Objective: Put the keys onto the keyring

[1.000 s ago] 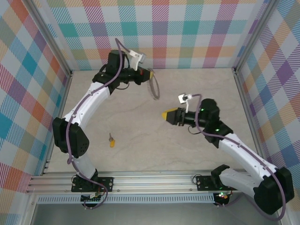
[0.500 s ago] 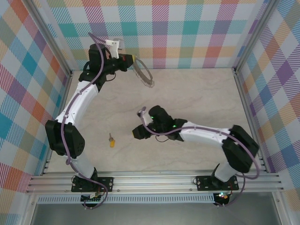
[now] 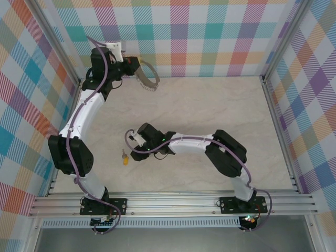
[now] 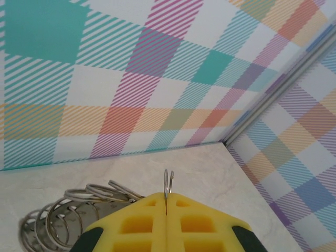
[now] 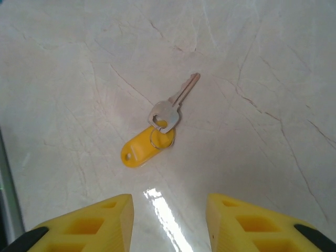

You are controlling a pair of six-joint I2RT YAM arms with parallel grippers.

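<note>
The key (image 5: 178, 100) lies flat on the table, a small silver key joined by a little split ring to a yellow plastic tag (image 5: 143, 148). In the top view the key (image 3: 125, 157) sits at the near left of the table. My right gripper (image 5: 168, 210) hovers just short of it, open with nothing between its fingers, and its tip (image 3: 134, 155) sits just right of the key. My left gripper (image 3: 134, 65) is raised at the back left corner, shut on the keyring (image 3: 148, 77). In the left wrist view the keyring (image 4: 167, 181) wire pokes up between the shut yellow fingers (image 4: 136, 220), its loops trailing off to the left.
Plaid walls (image 3: 210, 37) close in the pale marble-look table (image 3: 220, 110) on three sides. An aluminium rail (image 3: 173, 202) runs along the near edge. In the right wrist view a metal frame strip (image 5: 6, 189) runs close on the left.
My right arm has swung left across the table and down over the key. My left arm has drawn back towards the rear left corner, carrying the keyring with it.
</note>
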